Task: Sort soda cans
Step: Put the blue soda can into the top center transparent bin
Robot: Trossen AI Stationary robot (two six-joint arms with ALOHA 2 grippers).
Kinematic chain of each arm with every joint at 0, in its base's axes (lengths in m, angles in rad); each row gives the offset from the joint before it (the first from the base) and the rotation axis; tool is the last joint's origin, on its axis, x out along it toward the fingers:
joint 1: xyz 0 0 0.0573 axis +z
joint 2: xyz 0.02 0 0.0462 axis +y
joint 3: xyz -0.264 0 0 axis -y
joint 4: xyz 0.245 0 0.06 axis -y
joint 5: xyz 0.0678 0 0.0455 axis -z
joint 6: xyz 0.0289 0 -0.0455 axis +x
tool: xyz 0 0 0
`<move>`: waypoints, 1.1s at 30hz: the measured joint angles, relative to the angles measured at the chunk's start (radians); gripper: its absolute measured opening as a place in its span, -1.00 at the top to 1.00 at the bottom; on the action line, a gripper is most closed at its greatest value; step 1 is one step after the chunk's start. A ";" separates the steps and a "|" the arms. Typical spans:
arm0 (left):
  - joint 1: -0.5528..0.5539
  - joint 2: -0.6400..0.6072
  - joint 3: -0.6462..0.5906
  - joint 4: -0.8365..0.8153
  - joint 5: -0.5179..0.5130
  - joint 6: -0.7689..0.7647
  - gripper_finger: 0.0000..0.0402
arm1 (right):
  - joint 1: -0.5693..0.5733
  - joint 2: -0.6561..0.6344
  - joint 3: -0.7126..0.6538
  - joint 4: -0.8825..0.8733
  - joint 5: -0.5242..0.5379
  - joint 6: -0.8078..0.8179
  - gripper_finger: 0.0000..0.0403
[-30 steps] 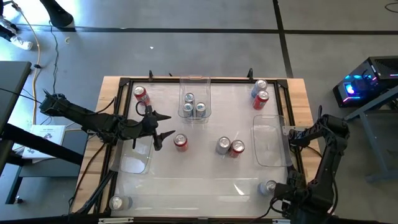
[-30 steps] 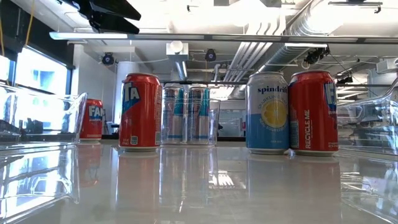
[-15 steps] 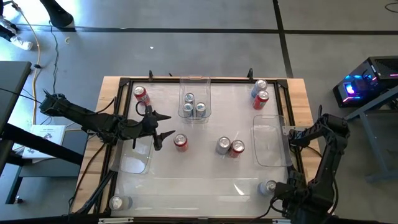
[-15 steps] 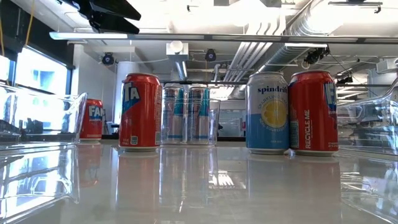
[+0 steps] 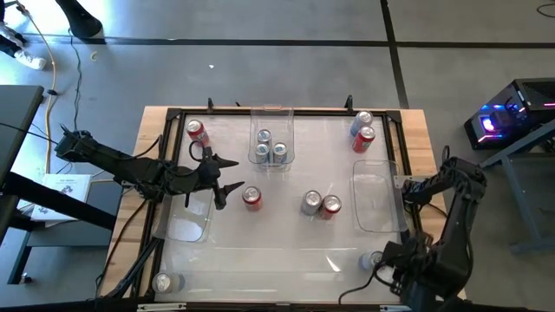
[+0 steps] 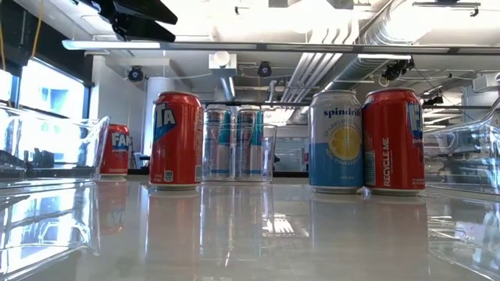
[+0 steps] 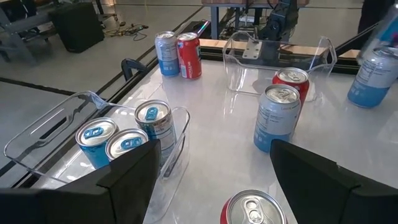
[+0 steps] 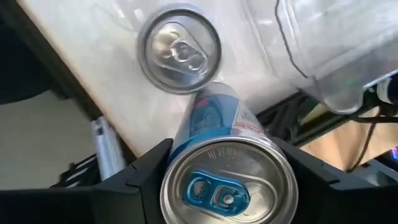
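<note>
Glossy white worktop (image 5: 277, 247) carries soda cans: three stand in the clear bin (image 5: 272, 139) at the far edge, others stand loose. At the near right corner the right pincer (image 8: 211, 171) is clamped on a slim blue-and-silver can (image 8: 227, 174), lifted above another can (image 8: 179, 57). The left pincer (image 5: 227, 175), fingers apart, hovers beside a red can (image 5: 251, 198).

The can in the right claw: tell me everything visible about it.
The can is a slim metal one with a silver top, blue pull tab and a silver-blue body with red lettering. The right claw has its dark fingers on both sides of it. Another silver-topped can stands upright on the table just beyond it.
</note>
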 joint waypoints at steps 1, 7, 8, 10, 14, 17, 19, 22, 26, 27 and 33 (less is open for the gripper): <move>0.000 0.000 0.000 0.000 0.000 0.000 -0.47 | -0.008 -0.005 0.013 0.003 0.003 -0.014 -0.06; 0.000 0.000 0.000 0.001 0.000 0.001 -0.47 | -0.065 -0.030 0.071 0.008 0.042 -0.046 -0.06; 0.000 0.000 0.000 0.001 0.000 0.000 -0.47 | -0.075 -0.033 0.074 0.009 0.044 -0.053 -0.06; 0.000 0.000 0.000 0.001 0.000 0.001 -0.47 | -0.091 -0.042 0.077 0.009 0.043 -0.071 -0.06; 0.000 0.000 0.000 0.001 0.000 0.001 -0.47 | -0.109 -0.067 0.073 0.008 0.059 -0.079 -0.06; 0.000 0.000 0.000 0.001 0.000 0.008 -0.47 | -0.111 -0.070 0.072 0.007 0.061 -0.079 -0.06; 0.000 0.000 0.000 0.001 0.000 0.010 -0.47 | -0.110 -0.070 0.071 0.008 0.060 -0.078 -0.06; 0.000 0.000 0.000 0.001 0.000 0.010 -0.47 | -0.110 -0.069 0.071 0.008 0.060 -0.070 -0.06; 0.000 0.000 0.000 0.001 0.000 0.010 -0.47 | -0.111 -0.069 0.071 0.007 0.099 -0.071 -0.06; 0.000 0.000 0.000 0.001 0.000 0.010 -0.47 | -0.114 -0.069 0.071 0.008 0.111 -0.076 -0.06; 0.000 0.000 0.000 0.001 0.000 0.019 -0.47 | -0.147 -0.069 0.090 0.006 0.169 -0.148 -0.06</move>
